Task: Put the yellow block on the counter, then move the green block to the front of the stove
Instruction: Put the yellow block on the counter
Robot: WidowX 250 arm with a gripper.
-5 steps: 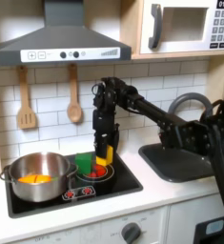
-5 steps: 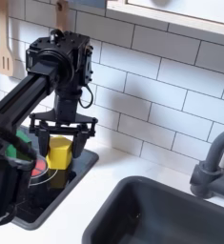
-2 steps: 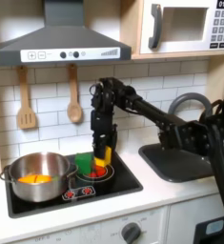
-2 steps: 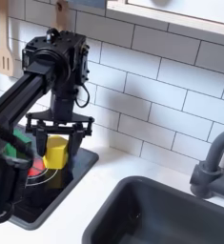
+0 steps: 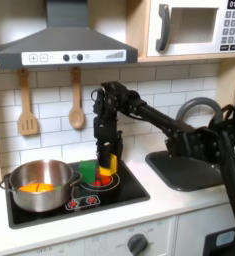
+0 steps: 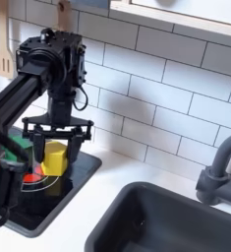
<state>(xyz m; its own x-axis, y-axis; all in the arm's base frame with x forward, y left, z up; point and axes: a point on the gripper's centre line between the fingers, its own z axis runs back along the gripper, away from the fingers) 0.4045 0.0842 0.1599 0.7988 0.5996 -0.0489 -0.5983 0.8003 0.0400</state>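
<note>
Over the stove (image 5: 94, 195), gripper (image 6: 56, 157) points down, fingers clamped on the yellow block (image 6: 55, 158), held just above the right-hand red burner in both exterior views. Green block (image 5: 88, 171) sits on the stove, just beside the gripper on the first exterior view's left. Steel pot (image 5: 39, 185) with orange food on the left burner. Counter (image 6: 97, 202) and sink (image 6: 176, 221) to the second exterior view's right.

Bare tabletop (image 6: 107, 187) lies open between the stove (image 6: 73, 182) and the sink (image 6: 176, 221). On the stove, the pot (image 5: 39, 185) crowds the first exterior view's left, the green block (image 5: 88, 171) beside it; the faucet (image 6: 217, 167) guards the sink.
</note>
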